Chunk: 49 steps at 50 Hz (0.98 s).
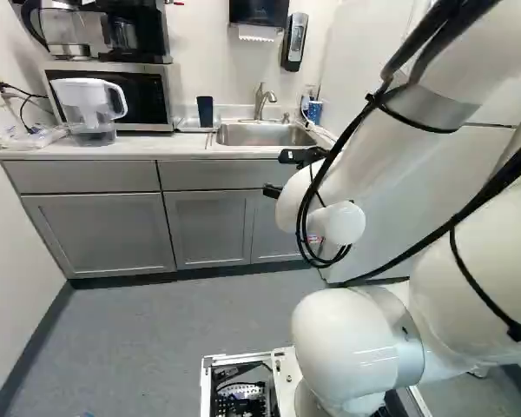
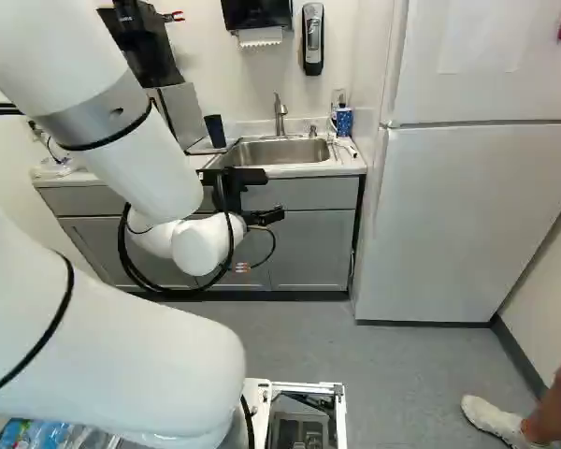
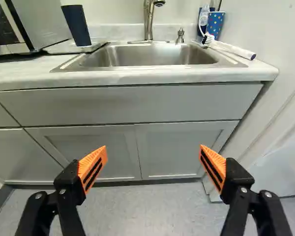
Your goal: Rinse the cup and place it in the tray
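Along the back wall, the pale countertop kinda dead-ends beside the fridge, with the end effector wide open, totally empty, facing gray cabinets above the floor.

Arm extended forward, elbow bent; gripper with fingers wide apart, orange pads slanted inward.

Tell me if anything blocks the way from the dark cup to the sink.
Nothing visible stands in the way: between the dark cup and the sink lie only the edge of the tray and the sink's rim. The faucet rises at the sink's back and probably leaves that path free.
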Motion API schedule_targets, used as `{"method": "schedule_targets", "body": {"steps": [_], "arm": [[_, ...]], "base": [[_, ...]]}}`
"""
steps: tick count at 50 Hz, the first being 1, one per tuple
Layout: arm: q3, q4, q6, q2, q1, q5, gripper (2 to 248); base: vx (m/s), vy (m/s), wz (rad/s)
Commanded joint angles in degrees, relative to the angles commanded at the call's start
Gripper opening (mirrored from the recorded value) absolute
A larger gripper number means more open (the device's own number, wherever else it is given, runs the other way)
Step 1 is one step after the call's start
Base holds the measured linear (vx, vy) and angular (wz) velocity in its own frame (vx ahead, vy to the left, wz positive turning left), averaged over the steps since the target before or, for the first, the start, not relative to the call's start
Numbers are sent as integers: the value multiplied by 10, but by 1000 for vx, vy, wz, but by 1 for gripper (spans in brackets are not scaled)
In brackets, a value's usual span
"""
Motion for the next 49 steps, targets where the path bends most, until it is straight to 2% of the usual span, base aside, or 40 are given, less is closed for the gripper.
{"method": "schedule_targets", "body": {"steps": [22, 49], "arm": [[23, -1, 1, 4, 6, 30, 247], [25, -1, 1, 4, 7, 33, 247]], "base": [[0, 0, 0], [0, 0, 0]]}}
